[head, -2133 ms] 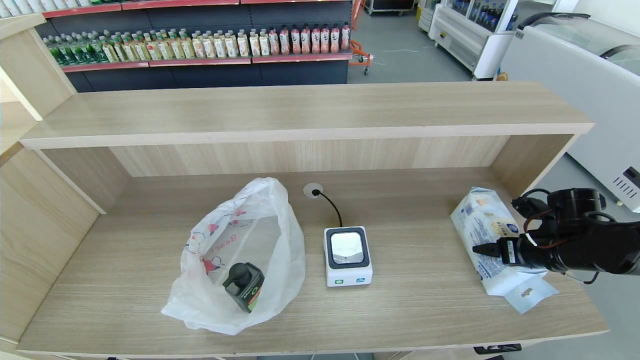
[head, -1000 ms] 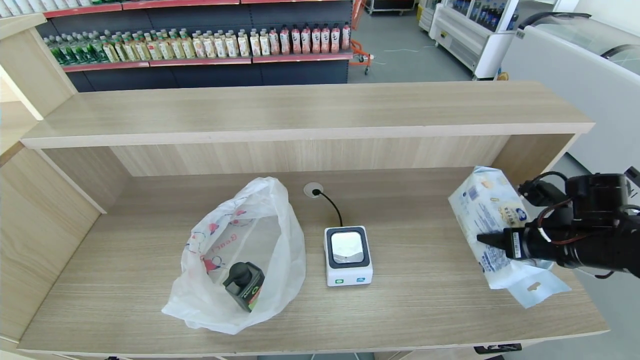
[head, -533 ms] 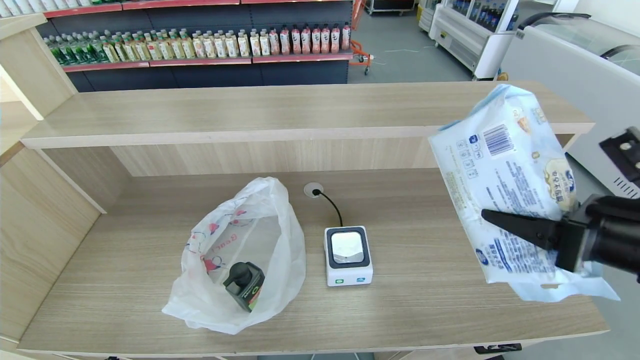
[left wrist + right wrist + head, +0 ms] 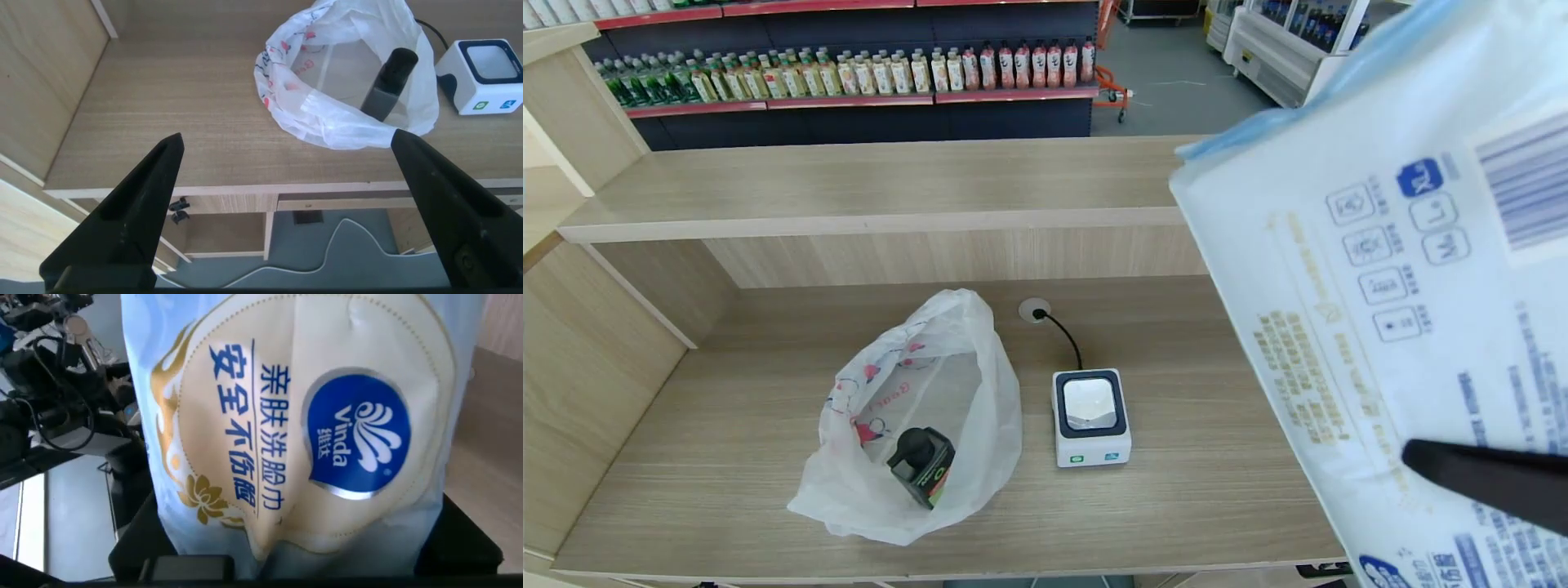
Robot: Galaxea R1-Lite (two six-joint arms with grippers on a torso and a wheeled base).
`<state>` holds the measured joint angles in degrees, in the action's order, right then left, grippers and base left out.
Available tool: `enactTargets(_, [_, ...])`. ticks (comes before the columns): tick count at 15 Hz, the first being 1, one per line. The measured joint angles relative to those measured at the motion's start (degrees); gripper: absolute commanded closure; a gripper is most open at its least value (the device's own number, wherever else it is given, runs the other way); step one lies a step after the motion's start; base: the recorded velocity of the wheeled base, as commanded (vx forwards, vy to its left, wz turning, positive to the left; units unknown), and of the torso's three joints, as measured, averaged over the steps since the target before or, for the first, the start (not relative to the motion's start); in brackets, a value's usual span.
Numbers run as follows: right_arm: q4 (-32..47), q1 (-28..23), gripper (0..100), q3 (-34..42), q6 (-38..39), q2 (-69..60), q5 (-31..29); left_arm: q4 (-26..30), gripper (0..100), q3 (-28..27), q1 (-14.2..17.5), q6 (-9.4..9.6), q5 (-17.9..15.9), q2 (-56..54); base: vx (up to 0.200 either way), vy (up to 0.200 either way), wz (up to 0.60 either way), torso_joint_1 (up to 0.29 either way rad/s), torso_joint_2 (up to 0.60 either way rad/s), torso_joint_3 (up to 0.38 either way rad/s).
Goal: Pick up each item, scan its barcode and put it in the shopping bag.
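Note:
A large white-and-blue soft pack (image 4: 1405, 327) hangs high above the counter's right end, close to the head camera, its barcode (image 4: 1523, 180) facing that camera. My right gripper (image 4: 302, 559) is shut on the pack (image 4: 302, 433); one black finger (image 4: 1486, 482) crosses its lower part. The white shopping bag (image 4: 956, 392) lies open on the counter's left half with a dark bottle-like item (image 4: 921, 467) inside. The white scanner (image 4: 1090, 416) sits to the bag's right, window up. My left gripper (image 4: 288, 140) stands open and holds nothing, near the counter's front edge, short of the bag (image 4: 327, 114).
The counter (image 4: 1192, 490) has a raised back ledge (image 4: 890, 188) and a wooden side wall (image 4: 596, 359) on the left. The scanner's black cable (image 4: 1066, 335) runs to a hole at the back. Bottle shelves stand far behind.
My right gripper has lifted the pack off the counter's right end and brought it up toward the head camera, turning the barcode side into view. Bag, scanner and left arm have not moved.

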<state>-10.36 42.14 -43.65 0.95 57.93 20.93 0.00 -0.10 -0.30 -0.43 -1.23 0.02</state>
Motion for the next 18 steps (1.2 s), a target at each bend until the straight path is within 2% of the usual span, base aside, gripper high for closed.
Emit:
enactTargets(2, [4.1, 1.8, 100, -7.3, -1.8, 4.1, -0.3, 0.0, 0, 0.0, 0.0, 0.0, 0.0, 0.0, 0.0, 0.0, 0.0, 0.0, 0.0, 0.0])
enactTargets(6, [10.3, 4.0, 100, -13.4, -5.8, 10.2, -0.6, 0.0, 0, 0.0, 0.0, 0.02, 0.0, 0.0, 0.0, 0.0, 0.0, 0.0, 0.0, 0.0])
enactTargets(9, [11.4, 5.7, 100, -15.7, -11.4, 13.7, -0.7, 0.0, 0, 0.0, 0.0, 0.0, 0.0, 0.0, 0.0, 0.0, 0.0, 0.0, 0.0, 0.0])
enactTargets(15, [12.4, 7.0, 100, -17.6, -13.8, 16.6, -1.1, 0.0, 0, 0.0, 0.0, 0.0, 0.0, 0.0, 0.0, 0.0, 0.0, 0.0, 0.0, 0.0])
enactTargets(18, [11.4, 5.7, 100, -17.8, -23.0, 18.0, -4.9, 0.0, 0, 0.0, 0.0, 0.0, 0.0, 0.0, 0.0, 0.0, 0.0, 0.0, 0.0, 0.0])
